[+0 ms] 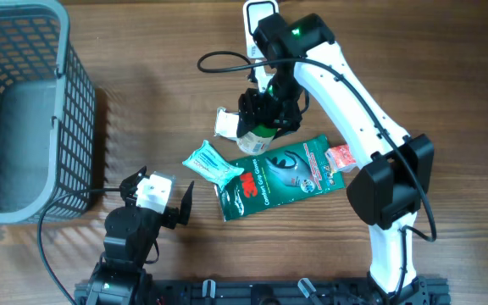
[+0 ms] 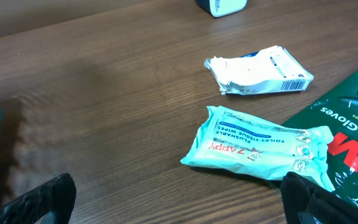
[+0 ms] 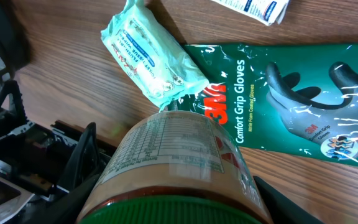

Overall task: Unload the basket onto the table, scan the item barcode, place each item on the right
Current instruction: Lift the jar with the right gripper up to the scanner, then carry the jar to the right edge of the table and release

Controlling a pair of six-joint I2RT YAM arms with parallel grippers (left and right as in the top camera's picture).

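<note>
Right gripper (image 1: 263,117) is clamped part-way closed around a bottle (image 3: 173,162) with a green lid, one finger on each side of its round body. It seems to hold the bottle lifted clear of the other goods. You see the bottle's label of fine printed tables facing the wrist camera. No barcode shows on that side, so the bottle probably needs turning before a scan.

Beneath and beside it lie a green pack of gloves (image 1: 282,178), a teal pack of wipes (image 1: 213,163) and a crumpled white packet (image 1: 227,123). They are loose on the wooden table (image 1: 447,76), likely waiting their turn. A white device (image 1: 259,15) at the far edge, close behind the arm, may be the scanner.

Left gripper (image 1: 163,191) rests spread wide and empty near the grey basket (image 1: 74,93), aimed at the wipes, out of the way.
</note>
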